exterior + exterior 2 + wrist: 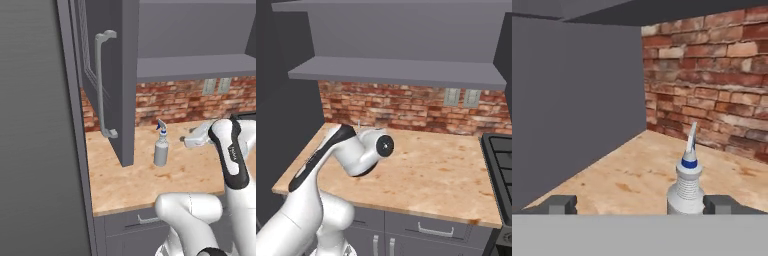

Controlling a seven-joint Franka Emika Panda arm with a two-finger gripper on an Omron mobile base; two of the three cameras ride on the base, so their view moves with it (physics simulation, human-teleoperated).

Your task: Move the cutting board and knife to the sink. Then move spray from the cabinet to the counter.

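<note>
The spray (pixel 161 148), a slim pale bottle with a blue-tipped white head, stands upright on the beige counter (pixel 145 182) just right of the open cabinet door (pixel 122 75). My gripper (pixel 186 141) hovers open a short way to its right, fingers pointing at it and apart from it. In the hand view the spray (pixel 686 187) rises between the spread fingertips, close to the right fingertip (pixel 719 204), with the gripper (pixel 640 205) holding nothing. The cutting board, the knife and the sink are out of view.
The cabinet door with its long bar handle (pixel 100 85) hangs over the counter's left part. A grey shelf (pixel 195 67) runs above the brick wall (pixel 406 107). A black stove (pixel 501 162) borders the counter on the right. Drawer fronts (pixel 431 227) lie below.
</note>
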